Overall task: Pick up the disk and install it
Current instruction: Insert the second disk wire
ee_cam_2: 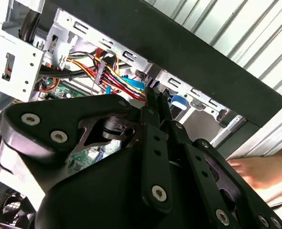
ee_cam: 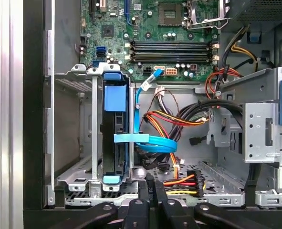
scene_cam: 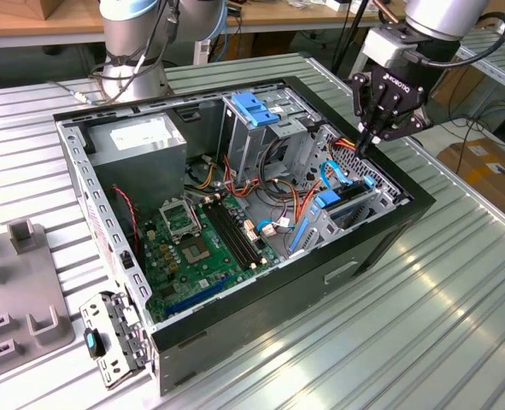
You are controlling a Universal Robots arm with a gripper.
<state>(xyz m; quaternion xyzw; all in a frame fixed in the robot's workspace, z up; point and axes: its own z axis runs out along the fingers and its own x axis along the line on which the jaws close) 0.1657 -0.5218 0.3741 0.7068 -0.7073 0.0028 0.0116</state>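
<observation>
In the first wrist view the gripper (ee_cam: 151, 183) sits nearest, its black fingers (ee_cam: 144, 188) nearly closed, with something thin between them, tips hanging just above a bundle of red, yellow and orange wires (ee_cam: 183, 180) at the edge of the open computer case (ee_cam: 36, 119). Beyond the tips, the disk (ee_cam: 114, 133) stands on edge in a metal drive cage (ee_cam: 76, 162), seated between the cage walls with its light-blue carrier rail facing up, and a flat blue data cable (ee_cam: 148, 140) loops across beside it. Farther in lies the green motherboard (ee_cam: 145, 21) with its dark memory slots (ee_cam: 172, 50). In the exterior view the gripper (scene_cam: 367, 141) hovers over the case's rim toward that view's right, above the same cage, while a grey power-supply box (scene_cam: 141, 141) sits at the far corner
</observation>
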